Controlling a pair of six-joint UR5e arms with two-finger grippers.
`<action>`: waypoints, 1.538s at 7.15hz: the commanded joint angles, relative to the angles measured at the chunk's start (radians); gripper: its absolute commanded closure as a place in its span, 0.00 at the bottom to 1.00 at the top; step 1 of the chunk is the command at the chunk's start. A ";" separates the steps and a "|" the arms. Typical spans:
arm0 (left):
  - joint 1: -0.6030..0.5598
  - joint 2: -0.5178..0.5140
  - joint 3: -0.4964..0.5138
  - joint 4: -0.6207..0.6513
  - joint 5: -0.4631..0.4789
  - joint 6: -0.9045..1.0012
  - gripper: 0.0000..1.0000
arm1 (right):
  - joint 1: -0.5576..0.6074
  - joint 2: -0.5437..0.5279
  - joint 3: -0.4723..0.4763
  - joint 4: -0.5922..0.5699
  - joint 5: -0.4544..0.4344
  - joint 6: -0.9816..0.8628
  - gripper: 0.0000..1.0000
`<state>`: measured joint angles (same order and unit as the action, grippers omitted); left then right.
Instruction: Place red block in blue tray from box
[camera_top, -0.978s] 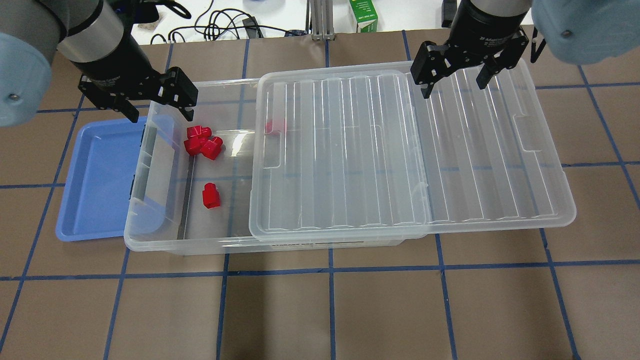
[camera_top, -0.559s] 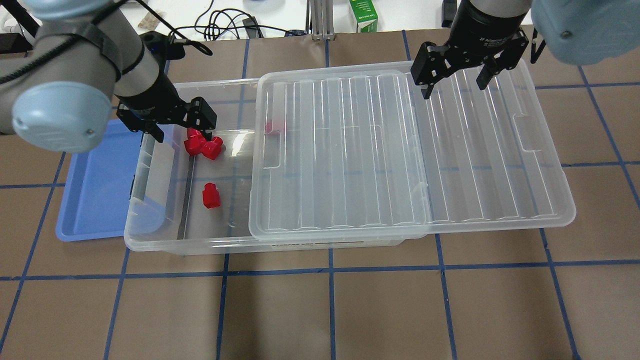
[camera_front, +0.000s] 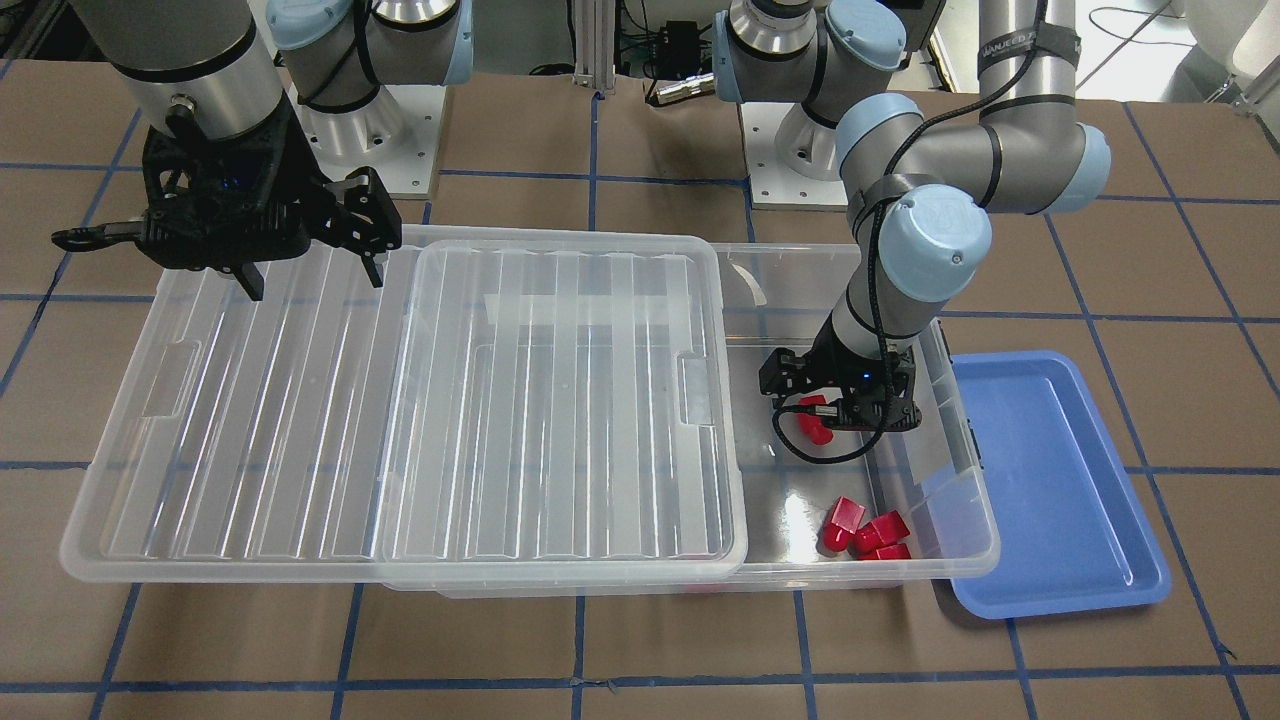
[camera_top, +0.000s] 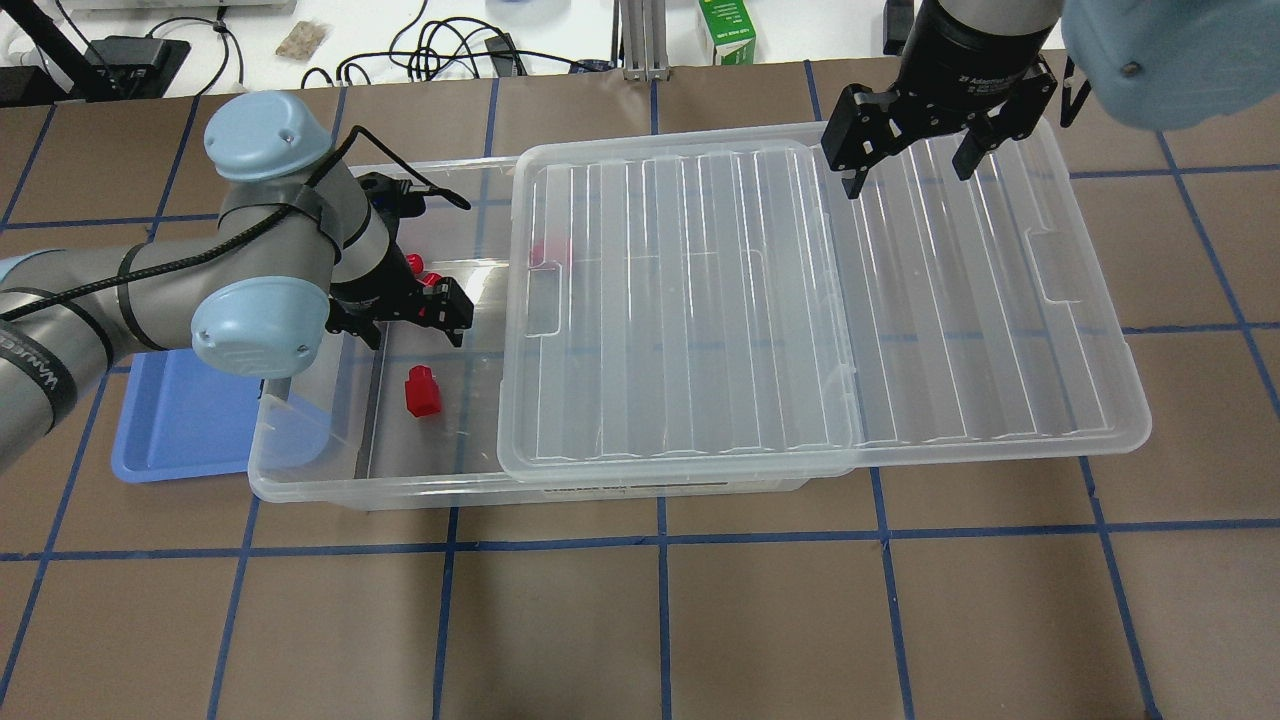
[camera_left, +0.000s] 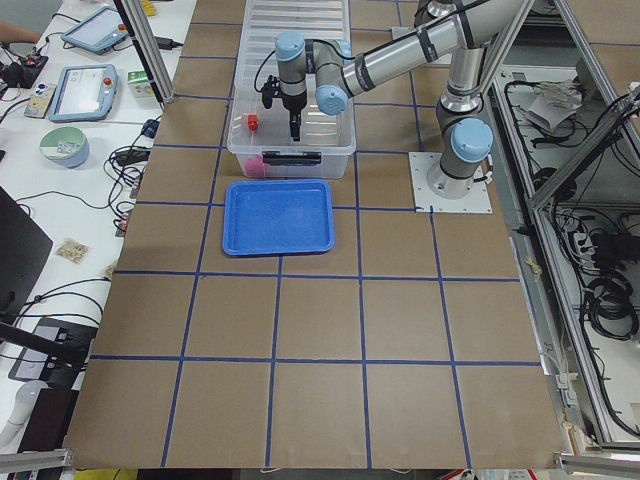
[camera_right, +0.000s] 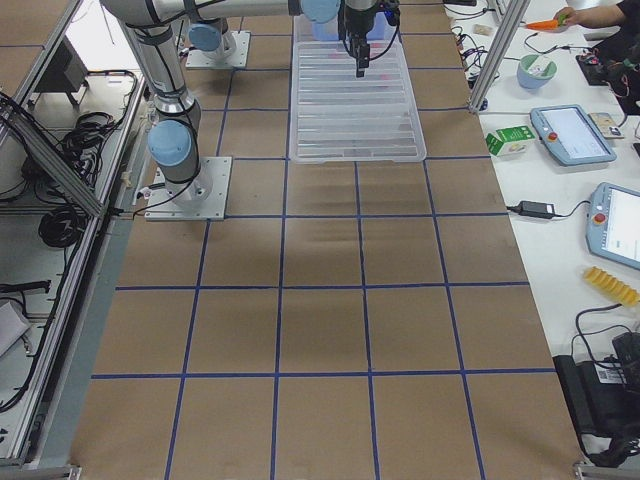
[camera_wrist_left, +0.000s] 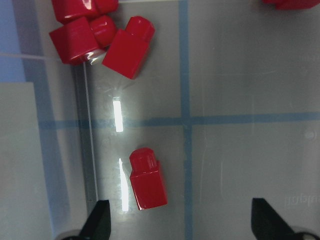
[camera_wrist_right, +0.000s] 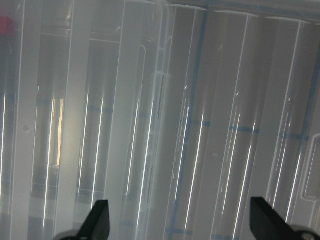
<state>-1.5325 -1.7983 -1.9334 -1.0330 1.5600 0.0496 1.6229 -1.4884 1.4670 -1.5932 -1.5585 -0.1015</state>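
Observation:
The clear box (camera_top: 300, 480) stands with its ribbed lid (camera_top: 900, 300) slid off to the right. A lone red block (camera_top: 422, 390) lies on the box floor; it also shows in the left wrist view (camera_wrist_left: 147, 179) and the front view (camera_front: 812, 420). A cluster of red blocks (camera_front: 868, 530) lies by the far wall, partly hidden by my left arm in the overhead view. My left gripper (camera_top: 418, 335) is open and empty inside the box, just above the lone block. My right gripper (camera_top: 905, 165) is open and empty over the lid's far edge. The blue tray (camera_top: 170, 430) lies left of the box and holds nothing.
Another red block (camera_top: 548, 250) shows dimly under the lid's left edge. The box's end wall with its latch (camera_top: 290, 340) stands between the blocks and the tray. A green carton (camera_top: 727, 30) and cables lie beyond the table's far edge.
My left arm has sunk straight down into the box, over the lone block. Its jaws stay open. The right arm has not moved.

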 joint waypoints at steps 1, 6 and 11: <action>0.000 -0.039 -0.045 0.033 0.000 -0.001 0.00 | 0.000 0.000 0.001 -0.002 0.001 -0.001 0.00; 0.002 -0.118 -0.065 0.129 0.046 -0.010 0.00 | -0.011 0.002 -0.001 -0.002 -0.003 -0.004 0.00; 0.012 -0.105 -0.078 0.113 0.038 -0.051 0.27 | -0.209 0.002 -0.019 0.007 -0.003 -0.047 0.00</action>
<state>-1.5267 -1.9067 -2.0058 -0.9164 1.5998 0.0127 1.5030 -1.4859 1.4514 -1.5935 -1.5611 -0.1346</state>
